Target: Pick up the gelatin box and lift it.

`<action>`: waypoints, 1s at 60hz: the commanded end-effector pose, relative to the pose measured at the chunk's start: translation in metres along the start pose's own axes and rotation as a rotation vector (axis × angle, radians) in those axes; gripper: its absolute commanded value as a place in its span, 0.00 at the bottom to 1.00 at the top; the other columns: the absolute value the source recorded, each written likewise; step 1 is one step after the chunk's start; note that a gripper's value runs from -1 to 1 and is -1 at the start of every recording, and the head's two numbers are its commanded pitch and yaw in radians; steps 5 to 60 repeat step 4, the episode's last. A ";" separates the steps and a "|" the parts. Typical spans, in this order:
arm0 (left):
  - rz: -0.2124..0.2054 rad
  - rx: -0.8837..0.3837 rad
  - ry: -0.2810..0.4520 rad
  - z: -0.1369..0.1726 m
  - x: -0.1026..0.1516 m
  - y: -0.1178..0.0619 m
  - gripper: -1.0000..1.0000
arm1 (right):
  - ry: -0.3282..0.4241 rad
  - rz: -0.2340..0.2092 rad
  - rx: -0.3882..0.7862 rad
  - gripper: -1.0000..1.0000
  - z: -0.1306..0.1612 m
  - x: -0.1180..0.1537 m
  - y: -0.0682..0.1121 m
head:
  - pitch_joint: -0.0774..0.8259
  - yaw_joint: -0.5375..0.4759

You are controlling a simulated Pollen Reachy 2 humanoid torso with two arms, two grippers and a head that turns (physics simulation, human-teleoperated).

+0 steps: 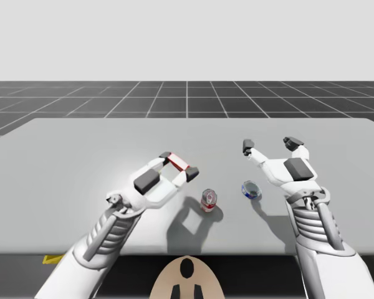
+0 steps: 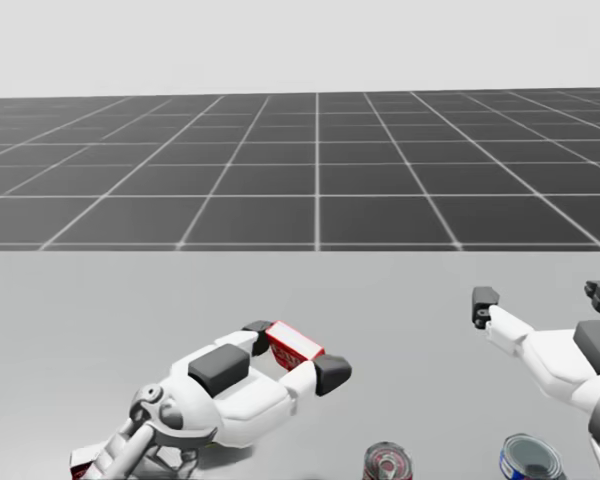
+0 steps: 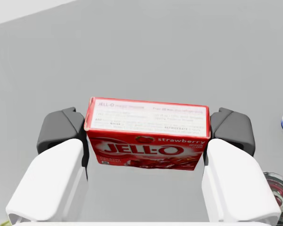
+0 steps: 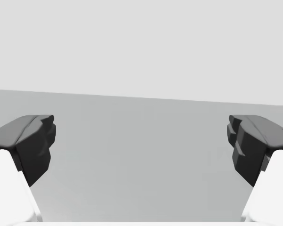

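The red gelatin box (image 3: pixel 147 136) with a white printed side sits between the dark pads of my left gripper (image 3: pixel 146 132), both pads pressing its ends. From above, the box (image 1: pixel 177 164) is held above the table in my left gripper (image 1: pixel 179 164), its shadow falling on the table below. The head view has the box (image 2: pixel 293 349) in that same gripper (image 2: pixel 295 352). My right gripper (image 1: pixel 270 144) hovers at the right with its fingers spread wide and nothing between them (image 4: pixel 141 141).
A small red can (image 1: pixel 208 200) stands on the grey table (image 1: pixel 68 162) near the front, and a blue can (image 1: pixel 251 190) stands upright beside my right arm. A yellow object (image 1: pixel 52 259) peeks out at the front left edge.
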 end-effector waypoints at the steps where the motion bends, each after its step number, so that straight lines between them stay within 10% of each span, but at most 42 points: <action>1: -0.050 0.092 -0.072 0.014 0.058 0.009 1.00 | 0.001 0.003 0.007 0.00 0.000 -0.001 -0.001 | 0.39 0.57; 60: -0.077 0.120 -0.127 0.022 0.080 0.011 0.99 | 0.004 0.001 0.021 0.00 0.001 -0.001 -0.001 | 0.39 0.57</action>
